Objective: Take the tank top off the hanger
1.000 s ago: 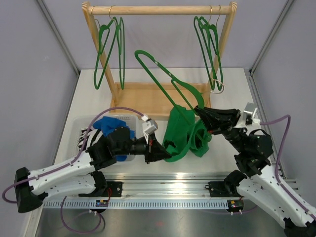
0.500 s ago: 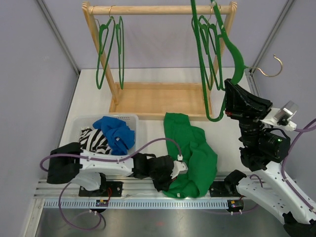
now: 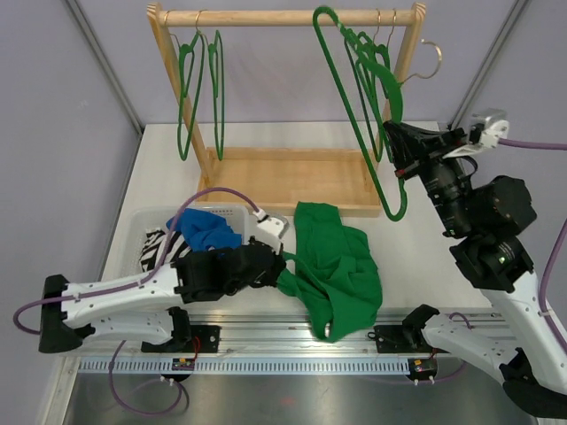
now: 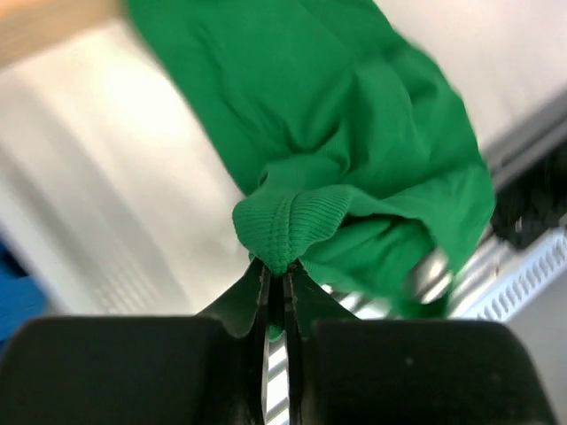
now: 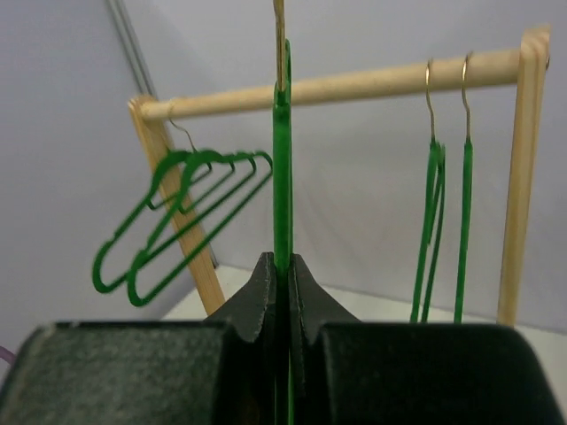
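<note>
Matt ribbed cloth tank top [image 4: 337, 133], smooth plastic hanger [image 5: 282, 177], bare wooden rack [image 3: 283, 17].

White table [image 3: 168, 168] — rack [image 3: 283, 180], basket [image 3: 152, 215], green tank top [image 3: 341, 266].

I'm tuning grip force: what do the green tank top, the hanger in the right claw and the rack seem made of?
Green tank top: soft matte knit fabric, possibly cotton; the pinched hem shows ribbing. Slim green hanger: smooth, plastic or coated wire, unclear which; its hook looks bare metal. Pale clothes rack: unpainted wood, judging by its tan tone.
</note>
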